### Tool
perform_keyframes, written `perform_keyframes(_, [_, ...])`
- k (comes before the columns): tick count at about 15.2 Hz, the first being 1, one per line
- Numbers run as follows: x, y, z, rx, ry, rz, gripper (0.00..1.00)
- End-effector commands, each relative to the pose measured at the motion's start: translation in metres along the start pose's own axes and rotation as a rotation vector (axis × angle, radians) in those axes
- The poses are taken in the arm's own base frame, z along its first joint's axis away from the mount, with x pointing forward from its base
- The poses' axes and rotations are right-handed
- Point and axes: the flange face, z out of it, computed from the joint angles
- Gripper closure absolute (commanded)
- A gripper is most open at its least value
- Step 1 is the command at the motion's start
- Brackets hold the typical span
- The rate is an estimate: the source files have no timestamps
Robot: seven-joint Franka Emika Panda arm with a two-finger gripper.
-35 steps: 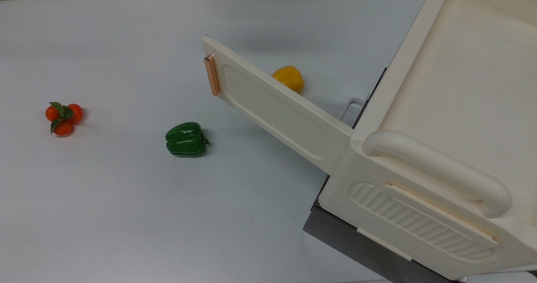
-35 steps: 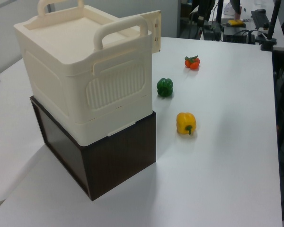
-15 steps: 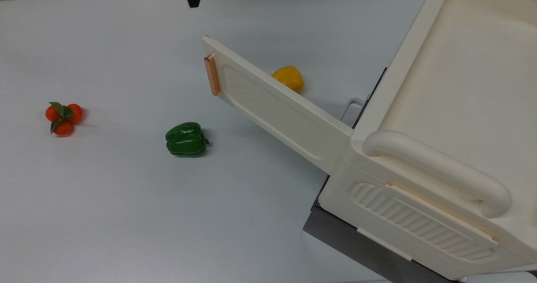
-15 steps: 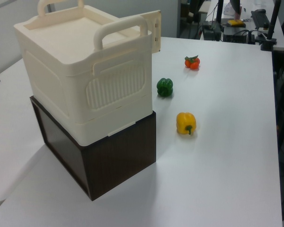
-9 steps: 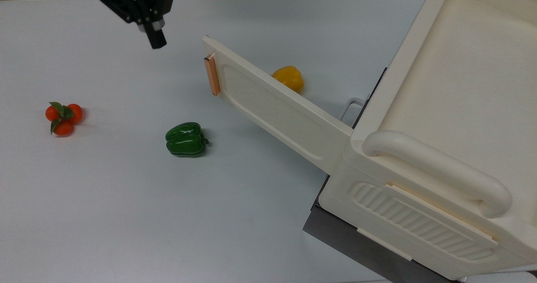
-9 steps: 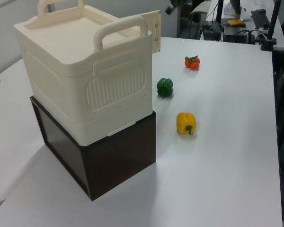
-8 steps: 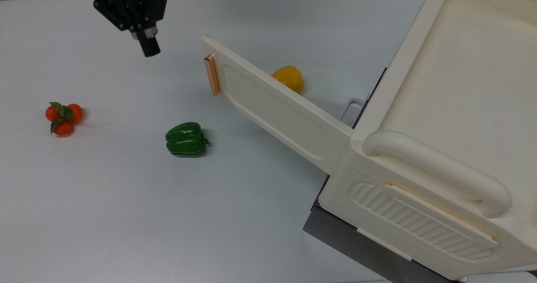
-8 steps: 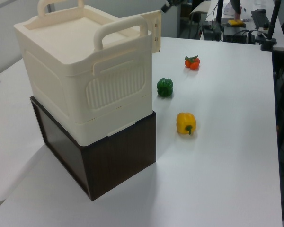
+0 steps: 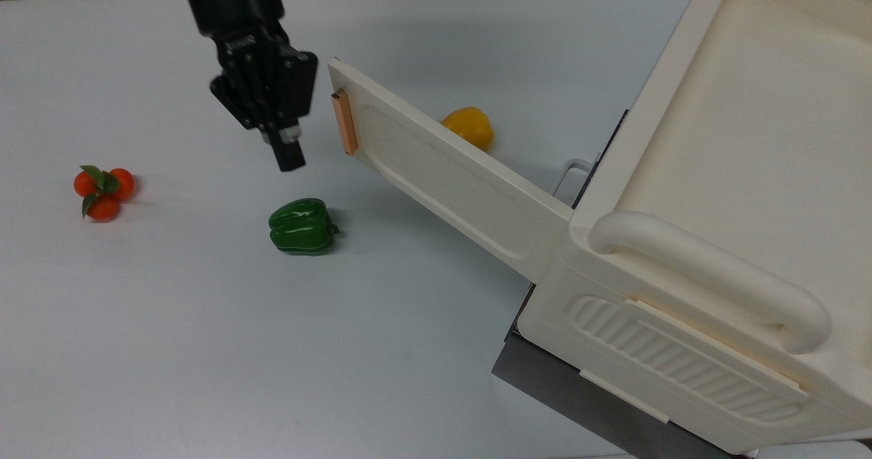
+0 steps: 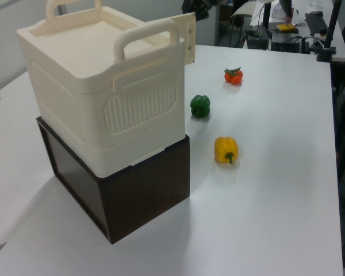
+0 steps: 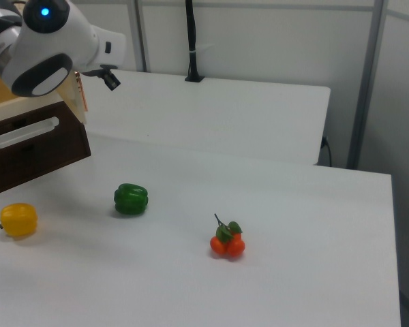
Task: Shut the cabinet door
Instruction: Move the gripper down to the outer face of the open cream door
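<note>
My end effector [image 9: 286, 156] hangs above the tabletop [image 9: 170, 323], just beside the free end of the cabinet door [image 9: 449, 180] and on the top view's left of it, with nothing in its grip; whether its fingers are parted or pressed together I cannot tell. In the right view it shows as a small dark tip [image 11: 110, 80] near the door's edge, apart from it. The cabinet door stands wide open, swung out from the cabinet [image 9: 715, 241] across the tabletop, its copper handle [image 9: 345, 122] at the far end facing me and its hinge side meeting the cabinet's corner at the top view's right. In the left view the cabinet [image 10: 103, 98] sits on a dark base [image 10: 126, 195], with the door's end [image 10: 189, 38] poking out behind the big tubular handle. By my judgement nothing of the closing is done yet — I am near the handle end but not touching it, and the whole swing back to the cabinet front is left. A yellow pepper [image 9: 469, 127] lies on the tabletop behind the door in the top view, on the side the door must travel toward, so I would watch that — though it may sit low enough to clear. A green pepper [image 9: 302, 225] lies just below me, and a cluster of small tomatoes [image 9: 103, 189] lies well apart.
</note>
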Motion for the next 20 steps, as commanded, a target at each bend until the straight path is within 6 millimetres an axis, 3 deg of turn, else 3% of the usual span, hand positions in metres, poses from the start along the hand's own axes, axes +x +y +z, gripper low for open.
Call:
perform_keyframes(1, [-0.014,-0.024,0.014,0.036,0.001,0.005,1.0])
perform_keyframes(10, [-0.048,-0.034,0.013,0.022,-0.309,-0.055,1.0])
perform_keyframes(20, [-0.105,-0.098,0.025,0.066,-0.468,-0.162,1.0])
